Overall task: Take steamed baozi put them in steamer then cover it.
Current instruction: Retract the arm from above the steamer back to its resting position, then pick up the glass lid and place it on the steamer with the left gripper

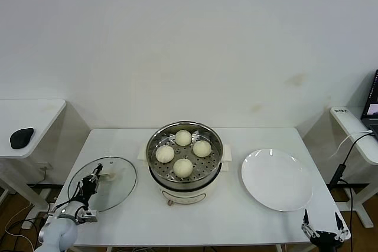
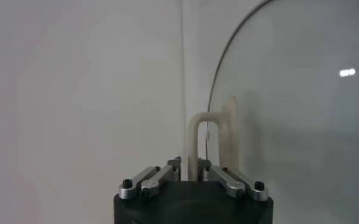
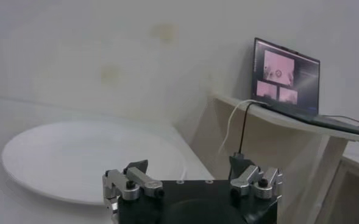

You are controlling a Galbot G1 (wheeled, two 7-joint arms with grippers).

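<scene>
Left gripper (image 2: 192,173), fingers clamped on the cream loop handle (image 2: 199,137) of the round glass lid (image 1: 104,182), left of the shiny steel steamer (image 1: 184,159) holding four cream-white baozi (image 1: 183,167). Right gripper (image 1: 322,229), fingers apart, idles near the flat white plate (image 1: 276,179). The left wrist view shows the clamp.

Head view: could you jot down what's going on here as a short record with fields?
Buns: four buns sit on the tray inside the steamer
Lid: glass lid lies on the table, left of the steamer
Left gripper: shut on the lid handle
Right gripper: open, idle at the table's near right corner
Plate: empty, right of the steamer
Not yet done: covering the steamer
</scene>
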